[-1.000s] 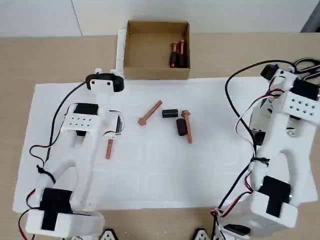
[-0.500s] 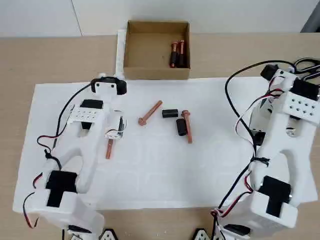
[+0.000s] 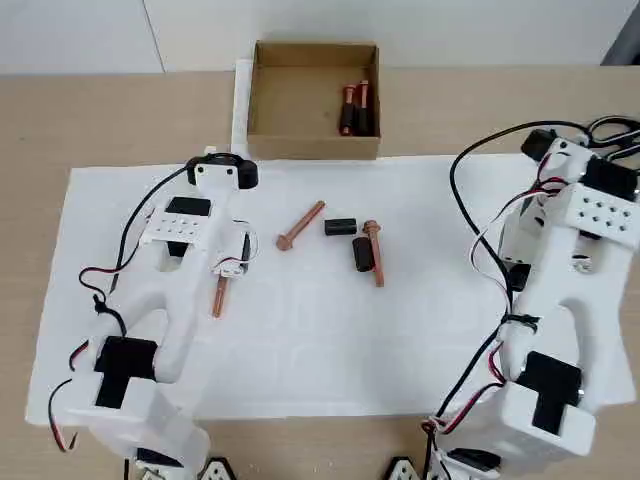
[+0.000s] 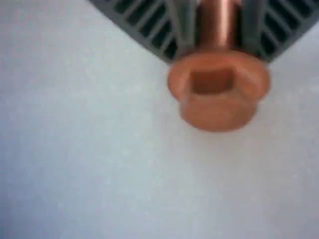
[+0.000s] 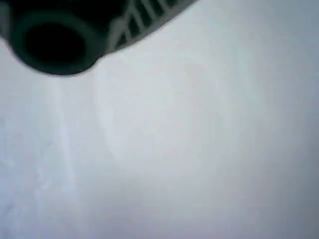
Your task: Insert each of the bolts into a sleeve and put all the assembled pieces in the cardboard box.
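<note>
Left pincer [image 4: 218, 22] clamped on shank of copper-coloured flanged metal bolt [image 4: 218, 92], head free, likely for mating.
Right pincer [image 5: 75, 15] clamped on black cylindrical sleeve [image 5: 52, 45], bore exposed to take bolt.
Arms well apart over white paper sheet [image 3: 320, 350] on desk [image 3: 30, 120].

Between them and probably in sweep path:
- loose copper bolt [image 3: 300, 226]
- short black sleeve [image 3: 340, 226]
- second loose bolt [image 3: 377, 265], just beside second black sleeve [image 3: 363, 253]

Brown cardboard box [image 3: 315, 148] beyond sheet, assembled pieces [image 3: 355, 108] inside.

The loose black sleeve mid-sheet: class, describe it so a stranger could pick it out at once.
On the white sheet in front of the cardboard box, look at the centre cluster. The sleeve is the short black tube lying crosswise between a slanted bolt and a second bolt. The other sleeve lies along that second bolt, pointing toward the box.
</note>
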You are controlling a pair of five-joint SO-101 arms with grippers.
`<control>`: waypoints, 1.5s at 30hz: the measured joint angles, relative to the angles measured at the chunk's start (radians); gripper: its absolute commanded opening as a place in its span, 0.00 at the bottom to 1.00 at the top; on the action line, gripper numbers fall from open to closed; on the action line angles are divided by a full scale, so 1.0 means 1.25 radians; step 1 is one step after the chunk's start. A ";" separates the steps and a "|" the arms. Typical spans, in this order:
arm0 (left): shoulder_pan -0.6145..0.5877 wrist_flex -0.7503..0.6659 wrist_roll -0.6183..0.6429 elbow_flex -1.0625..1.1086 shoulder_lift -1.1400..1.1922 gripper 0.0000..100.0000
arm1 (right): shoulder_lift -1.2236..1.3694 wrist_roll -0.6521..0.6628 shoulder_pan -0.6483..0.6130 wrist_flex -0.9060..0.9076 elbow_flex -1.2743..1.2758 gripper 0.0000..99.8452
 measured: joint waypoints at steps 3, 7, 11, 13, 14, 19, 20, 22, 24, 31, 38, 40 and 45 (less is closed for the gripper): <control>0.000 0.039 0.004 -0.025 -0.020 0.01 | 0.000 0.000 0.000 0.000 0.000 0.00; -0.007 0.141 0.004 -0.087 -0.101 0.01 | 0.000 0.000 -0.026 0.000 0.000 0.00; -0.006 0.225 0.004 -0.109 -0.223 0.01 | -0.045 0.000 -0.071 0.000 0.000 0.00; -0.006 0.258 0.004 -0.109 -0.284 0.01 | -0.102 0.000 -0.090 0.000 0.000 0.00; -0.006 0.273 0.002 -0.109 -0.311 0.01 | -0.137 0.000 -0.097 0.000 0.000 0.00; -0.006 0.318 0.004 -0.102 -0.423 0.01 | -0.331 0.000 -0.141 0.002 0.000 0.00; -0.006 0.318 0.004 -0.087 -0.446 0.01 | -0.368 0.000 -0.152 0.005 0.000 0.00; -0.006 0.318 0.004 -0.047 -0.492 0.01 | -0.433 0.000 -0.176 0.015 0.000 0.00; -0.006 0.317 0.004 0.002 -0.544 0.01 | -0.482 0.000 -0.191 0.022 0.014 0.00; -0.113 0.190 0.004 0.212 -0.811 0.01 | -0.583 0.000 -0.198 0.025 0.130 0.00; -0.184 0.027 0.005 0.446 -1.080 0.01 | -0.631 0.000 -0.195 -0.014 0.265 0.00; -0.185 0.018 0.005 0.481 -1.121 0.01 | -0.642 0.000 -0.195 -0.038 0.301 0.00; -0.185 0.014 0.005 0.544 -1.144 0.01 | -0.681 0.000 -0.199 -0.087 0.379 0.00</control>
